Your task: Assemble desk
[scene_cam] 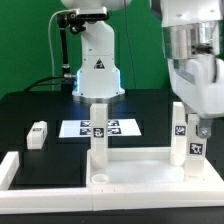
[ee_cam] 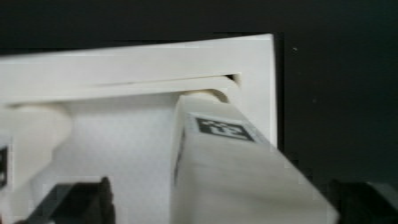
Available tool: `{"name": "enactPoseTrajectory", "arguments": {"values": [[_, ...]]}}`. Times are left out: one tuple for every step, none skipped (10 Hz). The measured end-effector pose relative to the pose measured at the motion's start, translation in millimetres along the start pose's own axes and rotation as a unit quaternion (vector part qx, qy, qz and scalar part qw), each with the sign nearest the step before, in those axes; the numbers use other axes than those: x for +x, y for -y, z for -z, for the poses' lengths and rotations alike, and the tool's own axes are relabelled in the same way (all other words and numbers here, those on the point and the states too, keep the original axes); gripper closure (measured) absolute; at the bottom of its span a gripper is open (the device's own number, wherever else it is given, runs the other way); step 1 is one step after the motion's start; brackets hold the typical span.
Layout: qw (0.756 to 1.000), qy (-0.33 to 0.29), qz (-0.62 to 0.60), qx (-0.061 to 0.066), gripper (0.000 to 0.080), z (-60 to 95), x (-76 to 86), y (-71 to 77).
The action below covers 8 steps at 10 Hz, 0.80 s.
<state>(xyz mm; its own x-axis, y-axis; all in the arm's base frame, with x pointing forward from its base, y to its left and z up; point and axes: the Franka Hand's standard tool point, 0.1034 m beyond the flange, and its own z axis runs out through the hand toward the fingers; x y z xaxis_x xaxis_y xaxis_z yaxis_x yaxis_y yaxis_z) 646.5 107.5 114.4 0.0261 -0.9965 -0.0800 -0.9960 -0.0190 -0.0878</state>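
- The desk panel (scene_cam: 130, 178) lies nearest, with a standing leg post (scene_cam: 99, 145) upright at its rear rim.
- The gripper (scene_cam: 189, 125) is opening around the leg post (scene_cam: 186, 142), upright at the panel's corner on the exterior view's right.
- Both views show that post's far end at the panel corner.
- Only the exterior view shows the loose leg (scene_cam: 38, 133) and the marker board (scene_cam: 122, 128).
- The tag patterns are too small to read.
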Motion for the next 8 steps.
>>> {"name": "enactPoseTrajectory", "arguments": {"values": [[0.998,-0.004,0.063,-0.004,0.0159,-2.9,-8.0,-2.4],[0.986,-0.006,0.165,-0.006,0.0159,-3.2,-12.4,-2.5],[0.981,-0.007,0.193,-0.005,0.0151,-3.0,-11.0,-1.8],[0.971,-0.008,0.237,-0.005,0.0151,-2.9,-9.7,-1.6],[0.966,-0.009,0.259,-0.006,0.0151,-2.9,-9.4,-1.6],[0.941,-0.013,0.338,-0.012,0.0151,-1.5,-7.2,-1.2],[0.902,-0.015,0.432,-0.021,0.0151,3.8,-4.9,2.8],[0.882,-0.015,0.470,-0.017,0.0151,6.1,-4.0,6.2]]}}
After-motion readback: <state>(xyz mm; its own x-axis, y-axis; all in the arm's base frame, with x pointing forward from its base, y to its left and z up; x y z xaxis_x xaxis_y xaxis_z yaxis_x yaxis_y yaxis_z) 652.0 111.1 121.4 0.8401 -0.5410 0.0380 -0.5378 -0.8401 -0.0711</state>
